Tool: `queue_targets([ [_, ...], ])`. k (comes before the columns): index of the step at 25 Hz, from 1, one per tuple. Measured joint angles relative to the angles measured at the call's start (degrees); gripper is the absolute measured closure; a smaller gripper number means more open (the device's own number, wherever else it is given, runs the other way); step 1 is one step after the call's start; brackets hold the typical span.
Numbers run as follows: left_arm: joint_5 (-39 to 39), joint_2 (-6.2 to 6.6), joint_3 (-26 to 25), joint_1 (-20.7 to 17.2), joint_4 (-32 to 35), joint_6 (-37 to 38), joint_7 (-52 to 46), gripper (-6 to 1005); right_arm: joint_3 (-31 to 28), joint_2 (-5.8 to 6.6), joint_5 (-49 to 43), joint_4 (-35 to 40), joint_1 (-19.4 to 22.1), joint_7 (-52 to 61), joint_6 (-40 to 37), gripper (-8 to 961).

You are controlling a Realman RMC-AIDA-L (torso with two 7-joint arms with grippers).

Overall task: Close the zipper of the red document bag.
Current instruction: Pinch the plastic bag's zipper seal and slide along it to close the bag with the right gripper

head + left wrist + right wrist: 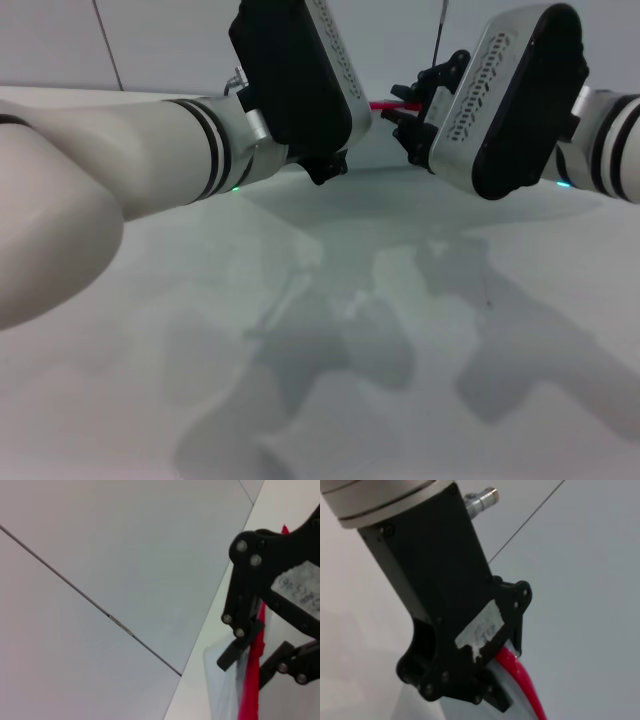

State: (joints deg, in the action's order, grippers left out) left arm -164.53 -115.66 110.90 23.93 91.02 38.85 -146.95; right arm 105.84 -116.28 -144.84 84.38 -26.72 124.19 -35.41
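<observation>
- Here, the pale counter carries only shadows; a grey panelled wall stands behind.
- Both arms meet at the far middle, hiding most of the red document bag.
- One zipper shows, a red strip.
- The right claw is closing on it; the left claw grips the bag edge.

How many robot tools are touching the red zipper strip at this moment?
2. The right tool has the zipper between its fingers; the left tool meets the same strip further along. Contact is partly hidden by the arms overhead.
</observation>
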Motion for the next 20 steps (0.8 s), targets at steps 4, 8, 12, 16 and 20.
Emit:
queue_targets([
  [4,0.0,0.01,0.0,0.0,-0.1,0.0,0.0,941,-0.1,0.00,0.0,-0.1,0.0,0.0,0.0,775],
  [8,0.0,0.07,-0.1,0.0,-0.3,0.0,0.0,941,-0.4,-0.03,0.0,-0.1,0.0,0.2,-0.1,787],
  [12,0.0,0.08,-0.1,0.1,-1.1,0.0,0.0,941,-0.3,-0.02,0.0,-0.4,0.0,0.3,-0.2,814],
  [16,0.0,0.09,-0.1,0.3,-1.6,0.0,0.0,941,-0.4,0.00,0.0,-0.9,-0.1,0.4,-0.1,855],
  [20,0.0,0.03,-0.1,0.0,-1.6,-0.2,0.0,941,-0.6,0.00,0.0,-1.6,-0.1,0.4,0.0,867],
])
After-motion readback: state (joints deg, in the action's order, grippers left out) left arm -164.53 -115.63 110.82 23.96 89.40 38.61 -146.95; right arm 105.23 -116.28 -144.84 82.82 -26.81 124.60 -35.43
